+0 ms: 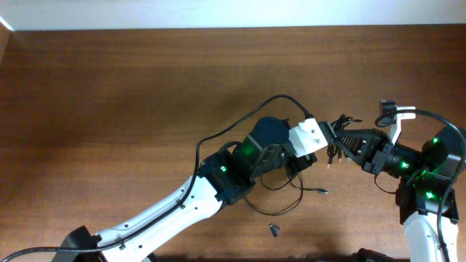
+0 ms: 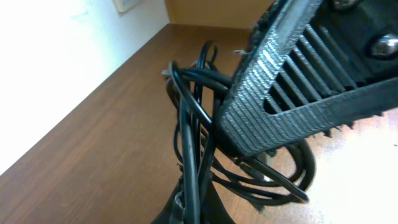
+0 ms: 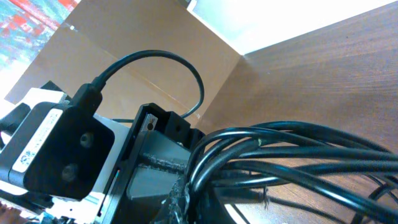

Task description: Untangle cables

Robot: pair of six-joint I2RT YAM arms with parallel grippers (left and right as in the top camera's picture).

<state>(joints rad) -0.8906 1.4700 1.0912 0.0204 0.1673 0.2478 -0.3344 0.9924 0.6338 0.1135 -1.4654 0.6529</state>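
The left gripper (image 1: pixel 326 142) and right gripper (image 1: pixel 341 140) are each clamped shut on the cables (image 2: pixel 191 168), tip to tip above the bench (image 1: pixel 109 109).

Label (image 3: pixel 29 150) on camera housing (image 3: pixel 68 155): print unreadable.

The overhead view is evenly and softly lit and slightly grainy. The wooden table (image 1: pixel 109 109) looks darker toward its left, and the arms (image 1: pixel 167 211) cast only faint shadows. Green lamps (image 1: pixel 251 149) glow on them. In the left wrist view the wall (image 2: pixel 56 68) is blown out white and glare washes the table's lower right. The cables (image 2: pixel 186 118) carry thin highlights and go soft at the bottom edge. The right wrist view has a burnt-out top right corner and a blurred lower left.
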